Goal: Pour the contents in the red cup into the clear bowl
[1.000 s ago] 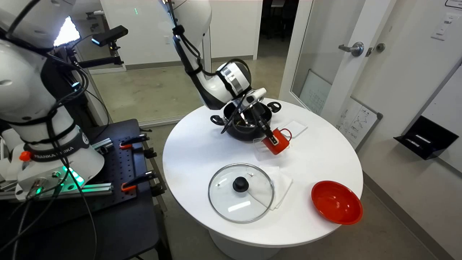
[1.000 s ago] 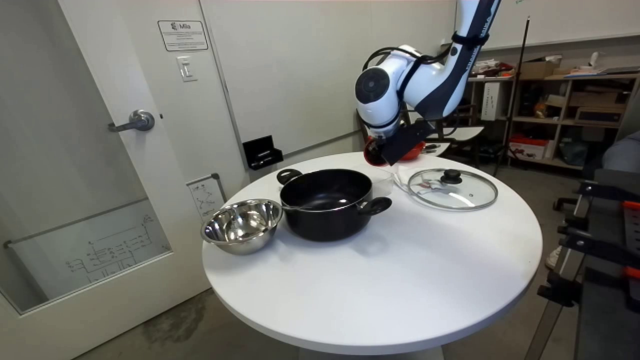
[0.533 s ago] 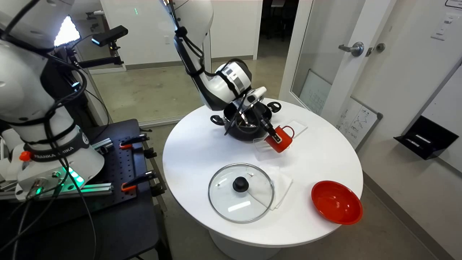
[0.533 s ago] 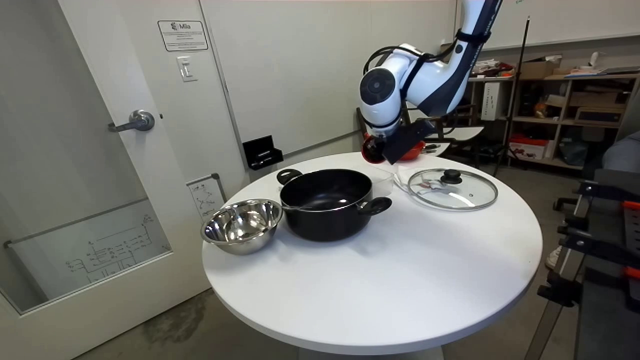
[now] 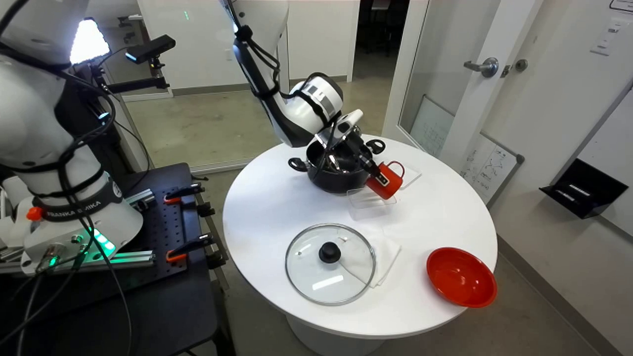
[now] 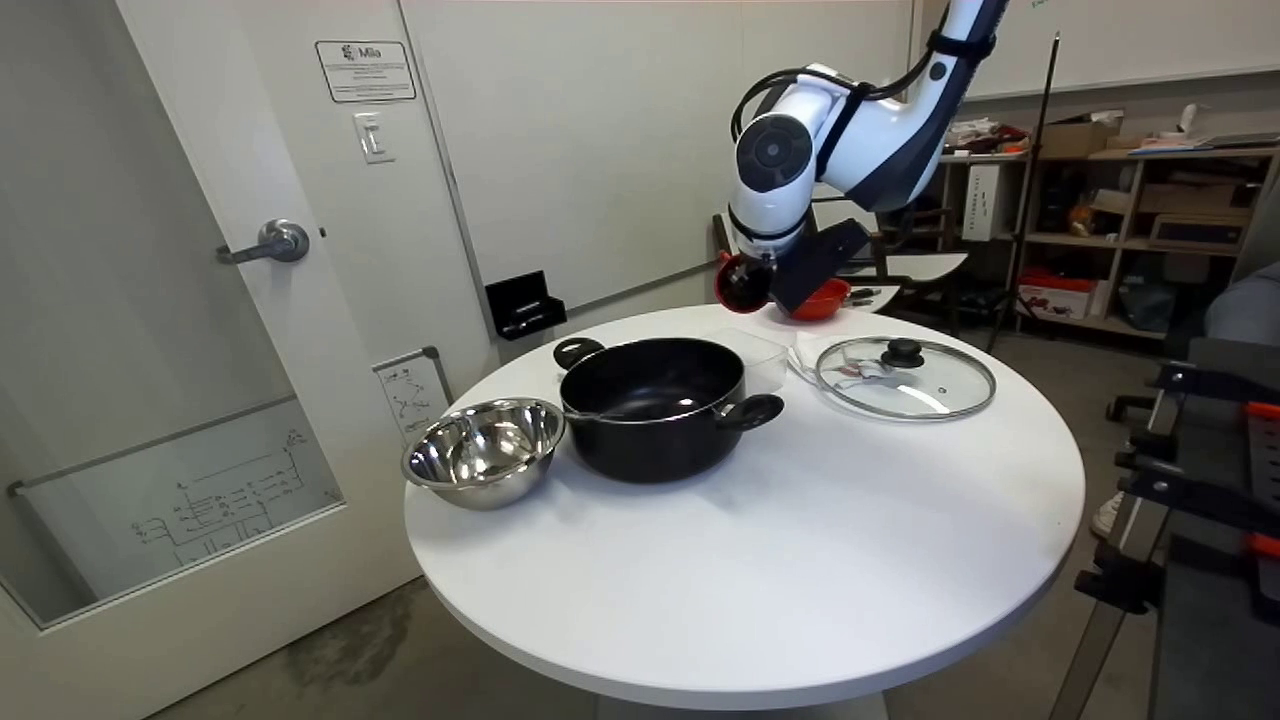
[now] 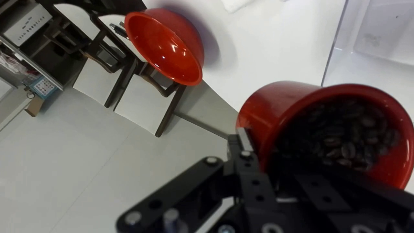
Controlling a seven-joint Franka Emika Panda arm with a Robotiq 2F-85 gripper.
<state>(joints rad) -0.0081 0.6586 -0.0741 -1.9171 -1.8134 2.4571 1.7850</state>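
My gripper (image 7: 261, 147) is shut on the wall of the red cup (image 7: 275, 100), one finger (image 7: 249, 158) outside it and the other lost in the dark of its mouth. The cup hangs tilted above the table, and dark beans (image 7: 347, 149) lie inside it. In an exterior view the cup (image 5: 388, 185) is just over the far edge of the clear bowl (image 5: 368, 212), apart from it. That clear bowl (image 6: 768, 368) stands beside the pot and is only partly in the wrist view. No beans are seen falling.
Next to the bowl stands a black pot (image 6: 650, 440) with two handles, close under my arm. A steel bowl (image 6: 490, 480) touches or nearly touches the pot. Nearby are a glass lid (image 5: 316, 262), a white cloth (image 5: 388, 257) and a wide red bowl (image 5: 461, 277) at the table's edge.
The gripper has lifted the red cup a little and shifted it away from the clear bowl's middle. More of the bowl now shows in an exterior view. The grip is the same.
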